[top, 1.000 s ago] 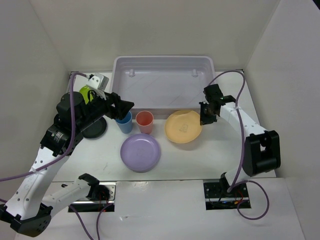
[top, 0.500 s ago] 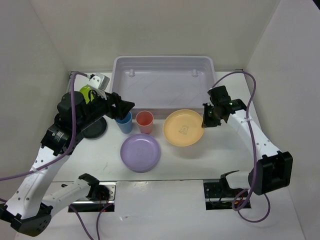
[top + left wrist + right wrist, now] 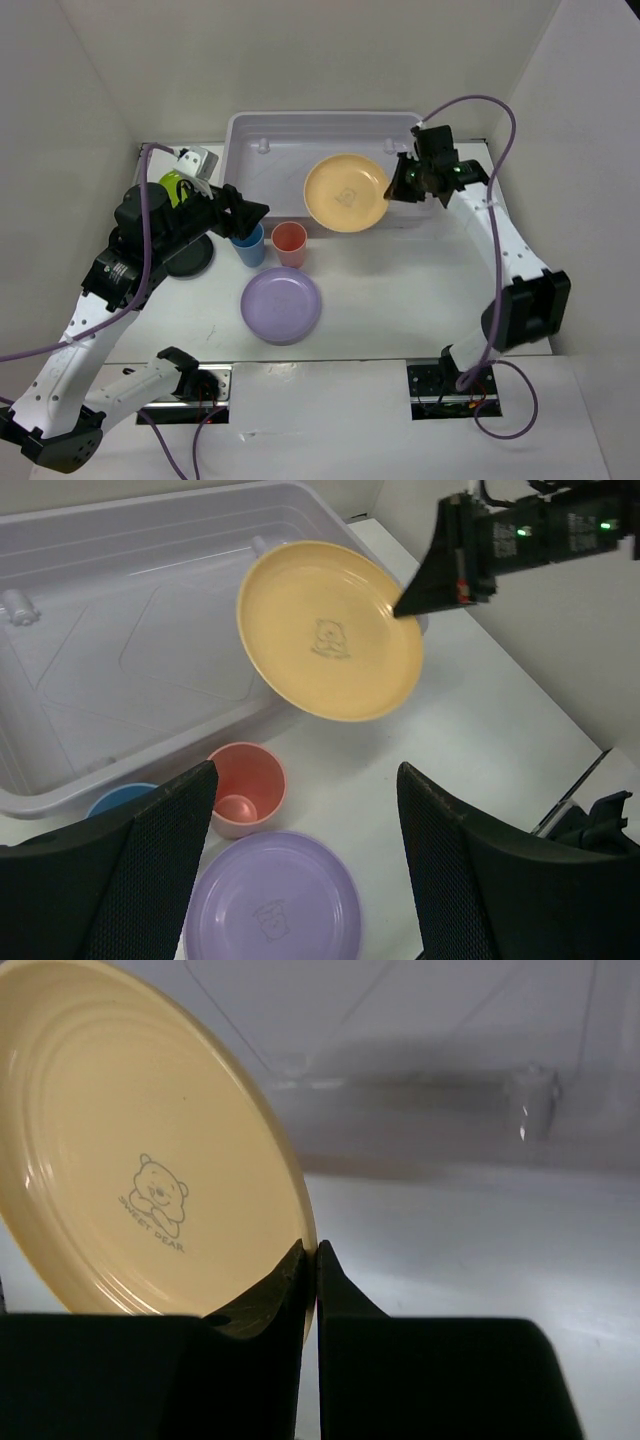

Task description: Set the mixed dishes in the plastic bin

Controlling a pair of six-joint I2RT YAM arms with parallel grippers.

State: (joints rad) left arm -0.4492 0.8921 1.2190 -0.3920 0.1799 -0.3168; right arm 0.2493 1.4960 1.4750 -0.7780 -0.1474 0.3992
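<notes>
at the far left a lime-green plate (image 3: 172, 186) peeks out from behind the left arm, with the black round dish (image 3: 195, 262) nearer on the table. the left gripper (image 3: 250, 218) hangs above the blue cup (image 3: 248, 246), its jaws spread wide with nothing between them. the coral-pink cup (image 3: 289, 243) stands upright just beside the blue one, and the lavender plate (image 3: 281, 304) lies flat in front of both. further right the orange-yellow plate (image 3: 346, 192) is up in the air, tilted, over the near right part of the plastic bin (image 3: 240, 128). the right gripper (image 3: 403, 184) is pinched tight on that plate's right rim
</notes>
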